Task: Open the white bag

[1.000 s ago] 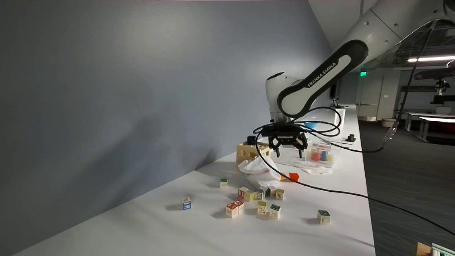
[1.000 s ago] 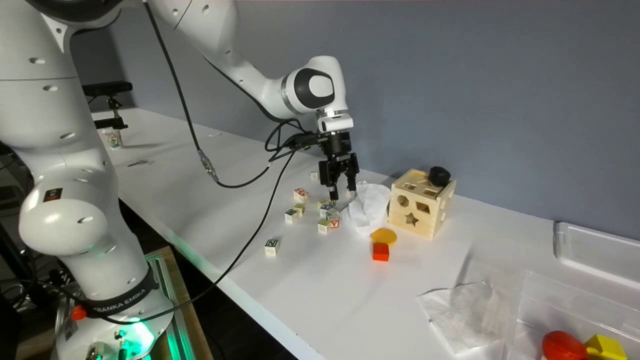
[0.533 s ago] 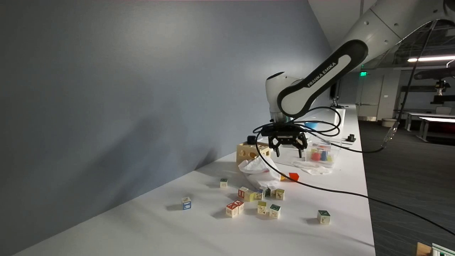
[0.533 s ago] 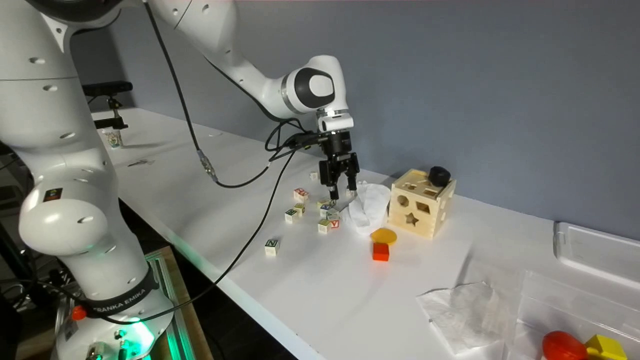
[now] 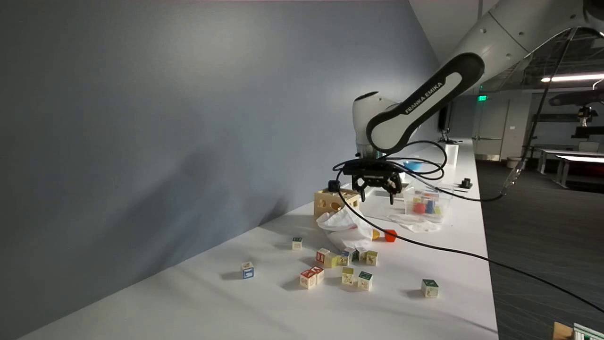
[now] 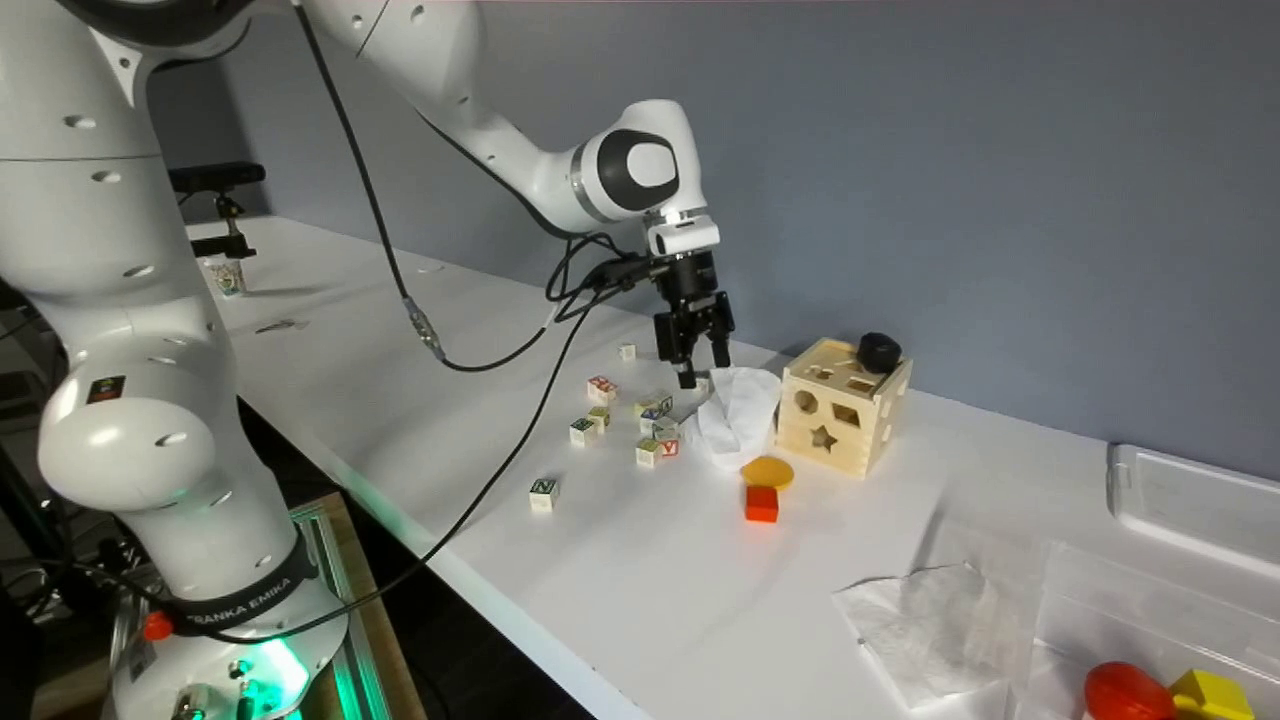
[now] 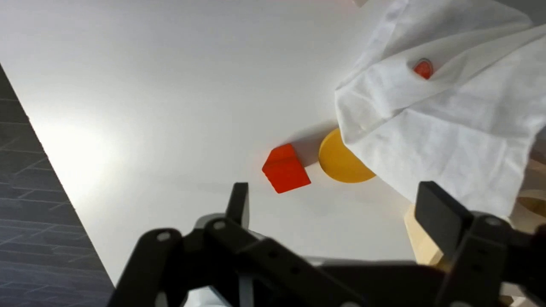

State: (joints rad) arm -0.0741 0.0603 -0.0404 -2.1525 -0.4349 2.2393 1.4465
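As a crumpled white bag (image 6: 738, 415) lies just beside a wooden box (image 6: 850, 445) on the surface (image 6: 700, 600), the end effector (image 5: 377, 199) hangs near the box, spread wide | yellow disc (image 6: 768, 472), then red block (image 6: 761, 505), near the box | lettered cubes (image 6: 649, 454) farther from it | clear bin (image 6: 1110, 610) well apart from it

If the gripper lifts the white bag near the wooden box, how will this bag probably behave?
The white bag will probably be floppy, since its fabric lies in loose folds. Fine creases suggest thin, likely light material, though what is inside is unclear. Pulling it may nudge the yellow disc, which it partly hides in the wrist view.
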